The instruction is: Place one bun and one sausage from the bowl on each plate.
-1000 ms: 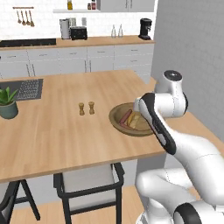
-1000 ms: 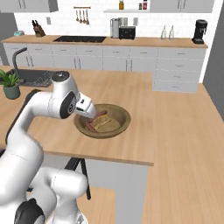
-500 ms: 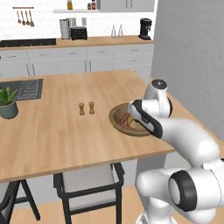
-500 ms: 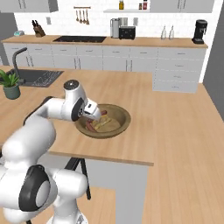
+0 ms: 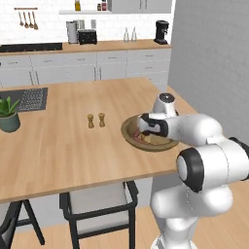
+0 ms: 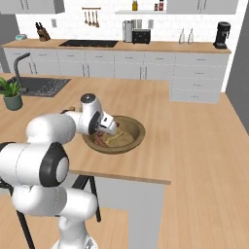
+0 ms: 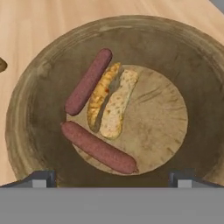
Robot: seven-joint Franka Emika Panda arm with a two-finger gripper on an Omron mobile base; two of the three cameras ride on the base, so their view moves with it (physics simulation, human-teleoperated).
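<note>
Wooden and dark, the bowl (image 7: 26, 113) sat near the table's (image 5: 58, 146) right edge, and you had the pincer (image 7: 111, 179) hovering just above it, looking straight down into it. Going left to right in the hand view, one sausage (image 7: 89, 81) lay slanted at the upper left, a second sausage (image 7: 99, 148) lay lower and closest to the fingertips (image 7: 43, 178), then came two buns side by side and nearly touching: the golden bun (image 7: 101, 95) and the paler bun (image 7: 118, 104). The fingertips stood wide apart with nothing between them, so the pincer was released and empty. Your main risk, as I judged it, was the crowding: the buns lay close together and the upper sausage lay right against the golden one, so a careless descent could have pinched two items or shoved a neighbour aside. The round sausages might also have rolled out from between the fingers if you had closed across a slanted one off-centre. All four pieces lay ahead of the fingertips, below the hand.
</note>
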